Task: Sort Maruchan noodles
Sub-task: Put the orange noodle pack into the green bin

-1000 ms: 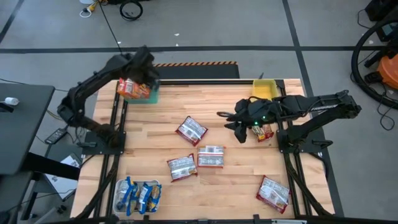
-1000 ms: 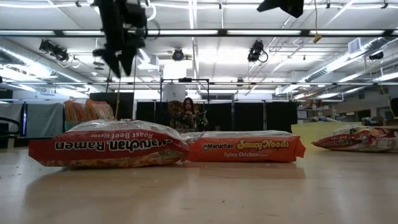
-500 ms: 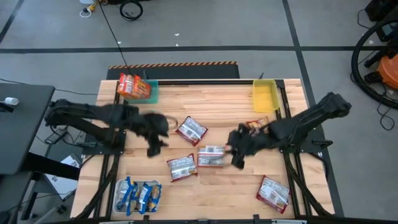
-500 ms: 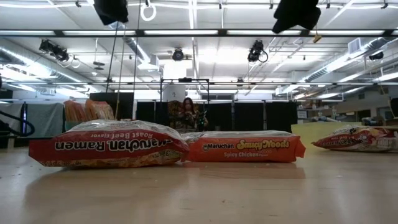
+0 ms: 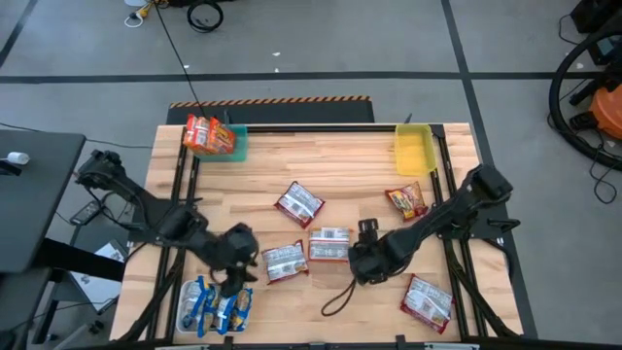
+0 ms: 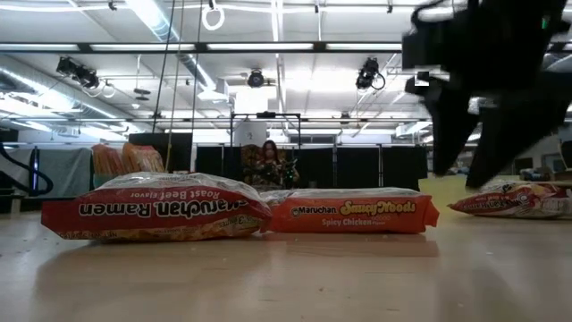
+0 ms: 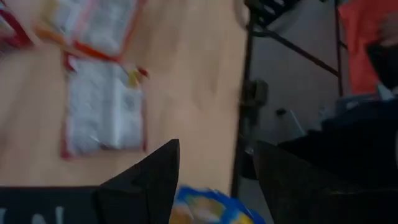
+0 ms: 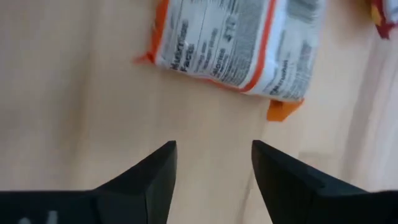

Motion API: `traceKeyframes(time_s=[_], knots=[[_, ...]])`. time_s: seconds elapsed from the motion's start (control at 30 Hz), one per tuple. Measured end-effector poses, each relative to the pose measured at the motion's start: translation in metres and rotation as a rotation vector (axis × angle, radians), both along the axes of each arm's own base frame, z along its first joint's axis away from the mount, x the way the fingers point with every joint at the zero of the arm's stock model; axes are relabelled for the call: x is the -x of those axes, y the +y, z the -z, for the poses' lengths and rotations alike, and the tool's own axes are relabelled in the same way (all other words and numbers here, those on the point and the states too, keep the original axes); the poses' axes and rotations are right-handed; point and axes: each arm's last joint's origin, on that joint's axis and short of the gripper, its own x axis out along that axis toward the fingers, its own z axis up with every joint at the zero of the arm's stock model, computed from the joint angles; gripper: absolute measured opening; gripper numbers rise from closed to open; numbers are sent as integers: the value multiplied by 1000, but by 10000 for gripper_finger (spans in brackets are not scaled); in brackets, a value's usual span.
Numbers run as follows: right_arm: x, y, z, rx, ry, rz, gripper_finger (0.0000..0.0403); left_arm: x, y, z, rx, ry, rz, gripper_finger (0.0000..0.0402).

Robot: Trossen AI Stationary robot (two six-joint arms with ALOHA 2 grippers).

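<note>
Broadly, the pale wooden butcher-block table carried everything, with a teal plastic tray at its far left corner holding orange crinkly ramen packets, an empty yellow plastic tray at the far right corner, and a near-left pile of blue-and-yellow ramen packets.

Loose red-and-white and orange flat packets lay across the middle. The one that mattered, by my reading, was the orange-edged packet lying label-down at the centre, just beside the right pincer, on the side towards the left arm and slightly farther back. In the right wrist view that packet sat ahead of the fingers with its long axis crosswise to them. The right arm was plainly the nearer one. Its jaws stood apart, holding nothing and touching nothing.

The left pincer hung over the near-left part of the table, between the blue-and-yellow pile and a red-and-white packet; it too was parted and empty.

Smaller stragglers were a red packet near the yellow tray and another at the near right.
</note>
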Motion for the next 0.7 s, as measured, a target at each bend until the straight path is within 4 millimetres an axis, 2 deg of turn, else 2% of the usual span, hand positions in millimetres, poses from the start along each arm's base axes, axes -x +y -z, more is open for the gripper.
traceKeyframes(time_s=[0.17,0.27,0.33,0.43,0.5,0.6,0.7], knots=[[-12,2,33,64,40,-43,211,16,-11,6,-27,73,-51,210],[-28,6,36,39,-39,-19,206,24,-15,10,-104,69,-85,210],[-45,6,26,25,-165,13,204,23,-18,13,-157,47,-95,210],[-71,-3,-2,5,-384,86,203,19,-14,14,-237,-4,-146,210],[-80,-13,-22,-15,-464,134,203,12,-9,14,-276,-30,-184,210],[-81,-25,-50,-34,-517,176,203,-8,3,20,-318,-27,-190,210],[-70,-29,-75,-51,-547,177,203,-40,18,30,-371,-53,-195,210]])
